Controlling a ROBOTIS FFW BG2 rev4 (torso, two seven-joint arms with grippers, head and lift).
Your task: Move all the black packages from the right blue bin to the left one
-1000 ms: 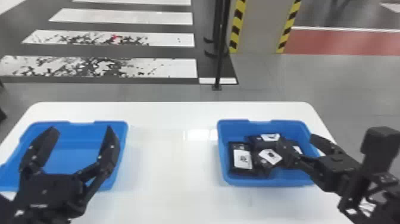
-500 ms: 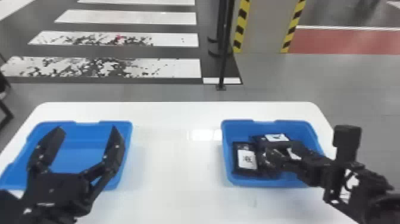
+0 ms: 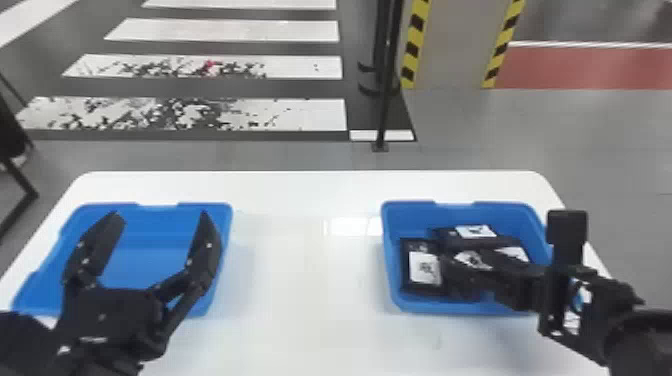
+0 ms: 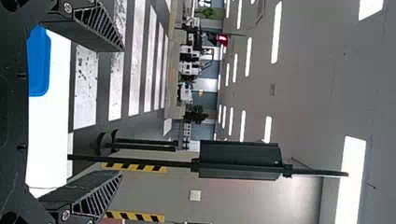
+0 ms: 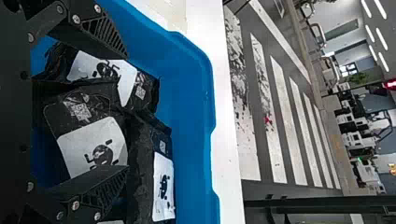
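since the earliest frame the right gripper (image 5: 124,112) has swung inward and come down among the black packages; the left one shows no clear shift of its own.

the middle black package (image 5: 95,137) lies label up in the right blue bin (image 3: 440,306), between the right gripper's spread fingers, which do not look clamped on it; one finger overlaps the label's edge in the wrist view, and i can't tell whether it touches; if that finger is above the wrapper rather than beside it, closing would likely crease the film or slide off; a second package (image 3: 424,267) sits close by the bin's left wall and a third (image 3: 475,231) toward the far wall, both crowded against the middle one, so a finger may pinch a neighbour too, or drag it up and drop it on the way; a shallow hold on such soft, glossy wrap could slip over the white table (image 3: 310,300), and a low lift could catch the rim; the left gripper (image 3: 160,216) hangs with its fingers wide and nothing between them, over the left blue bin (image 3: 140,260), right where packages must land; unless it clears off, the arms might knock together at the drop.
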